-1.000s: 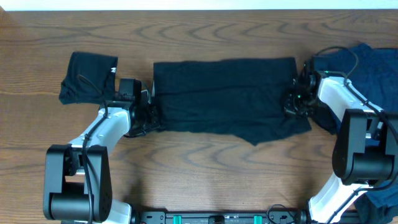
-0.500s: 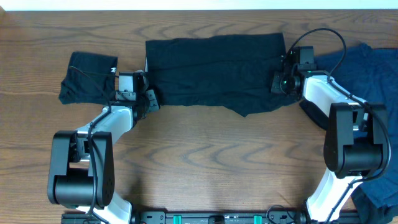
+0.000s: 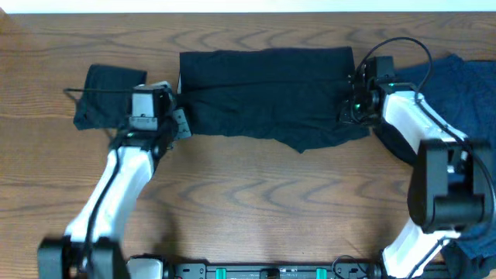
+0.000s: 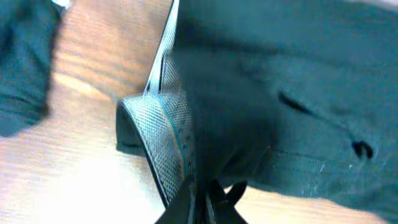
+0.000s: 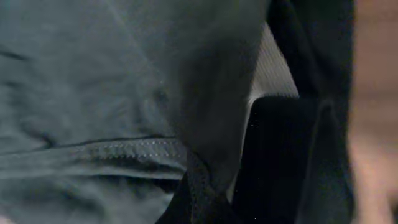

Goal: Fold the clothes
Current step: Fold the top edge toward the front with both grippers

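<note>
The black garment lies spread wide across the upper middle of the overhead frame, its top edge fairly straight and its lower edge uneven, dipping to a point just right of centre. I have it pinched at both ends. The left gripper is clenched on the garment's left edge, and in the left wrist view the cloth bunches down into the closed fingertips at the bottom of the frame, with a band of grey mesh lining turned outward beside the fold. The right gripper is clamped on the right edge; its wrist view is dark and close, but I can make out a stitched hem running into the closed tips and a pale strip of fabric just above them. Further out, a small black bundle sits at the upper left, just beside the left arm's wrist and apart from the spread piece. A navy garment is heaped at the right edge, partly behind the right arm. Everything rests on the brown wood-grain table.
</note>
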Available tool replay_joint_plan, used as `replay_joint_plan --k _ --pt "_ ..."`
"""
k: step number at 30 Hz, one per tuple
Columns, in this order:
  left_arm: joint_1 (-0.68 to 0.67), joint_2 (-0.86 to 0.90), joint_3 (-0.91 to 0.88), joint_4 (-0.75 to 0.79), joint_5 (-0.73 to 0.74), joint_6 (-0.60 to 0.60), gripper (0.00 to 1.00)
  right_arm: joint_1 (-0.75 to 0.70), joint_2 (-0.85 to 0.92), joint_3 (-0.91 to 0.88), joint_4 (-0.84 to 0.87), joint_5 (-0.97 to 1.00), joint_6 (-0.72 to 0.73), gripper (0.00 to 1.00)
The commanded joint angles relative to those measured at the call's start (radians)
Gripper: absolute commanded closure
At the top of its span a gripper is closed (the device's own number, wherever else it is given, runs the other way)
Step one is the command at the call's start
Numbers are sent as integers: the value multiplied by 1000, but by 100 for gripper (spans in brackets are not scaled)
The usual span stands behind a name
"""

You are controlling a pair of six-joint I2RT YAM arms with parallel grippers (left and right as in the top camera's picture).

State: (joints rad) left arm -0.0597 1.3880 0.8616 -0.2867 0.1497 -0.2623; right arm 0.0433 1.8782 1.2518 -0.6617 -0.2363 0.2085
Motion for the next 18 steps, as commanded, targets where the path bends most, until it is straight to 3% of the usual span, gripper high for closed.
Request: replay_joint_plan --k 1,10,18 --pt "4 -104 23 -74 -3 0 94 -6 -137 42 -100 -23 -23 99" --pt "4 -234 23 -455 -1 -118 94 -5 -229 38 -427 -23 -21 99" --pt "4 -211 22 -677 -6 -117 94 -4 -227 -109 -465 -23 59 99"
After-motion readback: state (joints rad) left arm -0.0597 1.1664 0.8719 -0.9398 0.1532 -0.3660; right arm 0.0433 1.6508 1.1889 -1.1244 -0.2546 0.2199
